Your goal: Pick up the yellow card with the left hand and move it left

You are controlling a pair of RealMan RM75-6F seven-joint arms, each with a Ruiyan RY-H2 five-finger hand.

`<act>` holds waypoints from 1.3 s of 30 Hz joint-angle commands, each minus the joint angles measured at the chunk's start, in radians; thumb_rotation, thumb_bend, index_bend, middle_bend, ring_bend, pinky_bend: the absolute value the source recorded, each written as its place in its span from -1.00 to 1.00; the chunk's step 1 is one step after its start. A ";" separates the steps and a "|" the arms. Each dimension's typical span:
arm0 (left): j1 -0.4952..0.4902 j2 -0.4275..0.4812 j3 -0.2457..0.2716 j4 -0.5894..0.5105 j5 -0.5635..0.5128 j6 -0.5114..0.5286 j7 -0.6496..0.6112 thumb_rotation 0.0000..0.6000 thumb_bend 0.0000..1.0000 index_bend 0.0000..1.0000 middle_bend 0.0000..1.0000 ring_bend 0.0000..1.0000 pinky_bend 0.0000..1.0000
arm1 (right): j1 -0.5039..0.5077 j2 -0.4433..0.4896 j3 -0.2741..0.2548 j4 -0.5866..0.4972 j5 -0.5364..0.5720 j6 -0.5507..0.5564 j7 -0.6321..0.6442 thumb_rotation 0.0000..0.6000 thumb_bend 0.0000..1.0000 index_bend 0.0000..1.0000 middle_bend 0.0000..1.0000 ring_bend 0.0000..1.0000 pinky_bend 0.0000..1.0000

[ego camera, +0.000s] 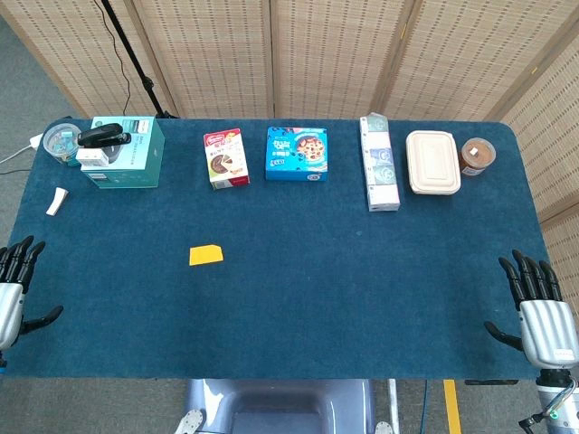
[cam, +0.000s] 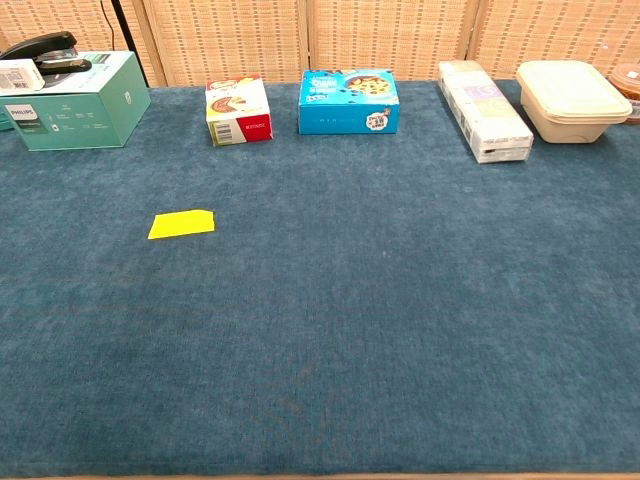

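Note:
The yellow card [ego camera: 205, 255] lies flat on the blue table cloth, left of the middle; the chest view shows the yellow card [cam: 181, 224] at its left too. My left hand [ego camera: 14, 287] hovers at the table's left edge, fingers spread, holding nothing, well to the left of the card. My right hand [ego camera: 539, 310] hovers at the right edge, fingers spread and empty. Neither hand appears in the chest view.
Along the back stand a teal box [ego camera: 128, 152] with a black stapler [ego camera: 103, 136] on top, a small red box [ego camera: 225, 157], a blue cookie box [ego camera: 297, 154], a long white box [ego camera: 379, 163], a beige lidded container [ego camera: 432, 163] and a brown cup [ego camera: 477, 155]. A small white object [ego camera: 58, 201] lies far left.

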 commanded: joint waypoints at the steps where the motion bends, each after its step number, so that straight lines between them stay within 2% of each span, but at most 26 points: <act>1: -0.004 -0.007 0.003 -0.001 -0.002 -0.009 0.016 1.00 -0.74 -1.00 -1.00 -1.00 -1.00 | -0.001 0.006 0.002 0.001 0.003 0.000 0.010 1.00 -1.00 -1.00 -1.00 -1.00 -1.00; 9: -0.038 -0.009 0.012 0.006 0.033 -0.053 -0.003 1.00 -0.74 -1.00 -1.00 -1.00 -1.00 | -0.002 0.015 -0.001 -0.014 0.002 -0.005 0.015 1.00 -1.00 -1.00 -1.00 -1.00 -1.00; 12: -0.096 0.004 -0.002 0.013 0.041 -0.129 -0.017 1.00 -0.70 -0.94 -1.00 -1.00 -1.00 | 0.000 0.014 -0.001 -0.017 0.002 -0.008 0.009 1.00 -1.00 -1.00 -1.00 -1.00 -1.00; 19: -0.231 0.014 -0.051 -0.006 -0.018 -0.316 0.049 1.00 -0.43 -0.66 -1.00 -1.00 -1.00 | 0.005 0.016 -0.001 -0.014 0.013 -0.029 0.013 1.00 -1.00 -1.00 -1.00 -1.00 -1.00; 25: -0.360 -0.046 -0.090 0.035 -0.115 -0.488 0.145 1.00 -0.30 -0.53 -1.00 -1.00 -1.00 | 0.005 0.023 0.001 -0.017 0.022 -0.035 0.029 1.00 -1.00 -1.00 -1.00 -1.00 -1.00; 31: -0.447 -0.123 -0.109 0.107 -0.167 -0.590 0.136 1.00 -0.29 -0.44 -1.00 -1.00 -1.00 | 0.010 0.028 0.002 -0.017 0.033 -0.050 0.037 1.00 -1.00 -1.00 -1.00 -1.00 -1.00; 35: -0.494 -0.166 -0.115 0.146 -0.172 -0.638 0.095 1.00 -0.28 -0.30 -1.00 -1.00 -1.00 | 0.013 0.030 0.002 -0.018 0.036 -0.059 0.040 1.00 -1.00 -1.00 -1.00 -1.00 -1.00; 39: -0.534 -0.213 -0.119 0.182 -0.184 -0.668 0.080 1.00 -0.28 -0.28 -1.00 -1.00 -1.00 | 0.015 0.033 0.004 -0.016 0.043 -0.065 0.049 1.00 -1.00 -1.00 -1.00 -1.00 -1.00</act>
